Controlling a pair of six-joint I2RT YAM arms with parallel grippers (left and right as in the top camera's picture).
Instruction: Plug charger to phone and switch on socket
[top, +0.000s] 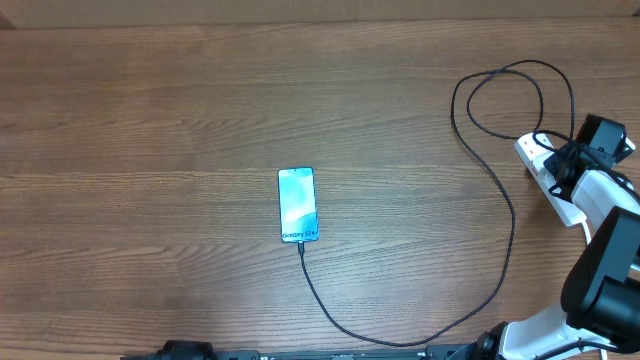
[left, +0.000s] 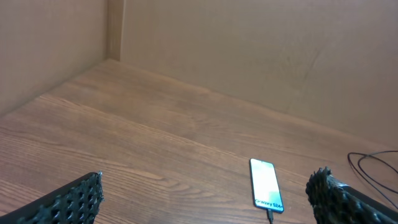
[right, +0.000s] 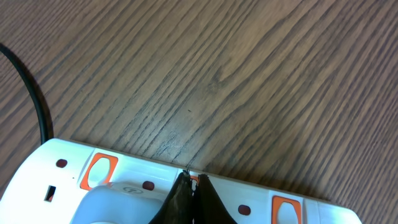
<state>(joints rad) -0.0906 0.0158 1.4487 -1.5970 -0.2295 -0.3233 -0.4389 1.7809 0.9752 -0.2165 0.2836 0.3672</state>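
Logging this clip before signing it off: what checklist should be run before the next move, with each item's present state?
1. Charger tip meets the bottom edge of the phone: ok.
2. Charger's other end seated in the socket: cannot tell, the arm hides it.
3. Right end effector shut, tips down on the socket's edge: ok.
4. Tips centred on a switch: cannot tell; only an orange sliver shows beside them, apart from the fully visible orange switch.
5. Socket switched on: cannot tell.
6. Left end effector open, holding nothing, away from the phone: ok.
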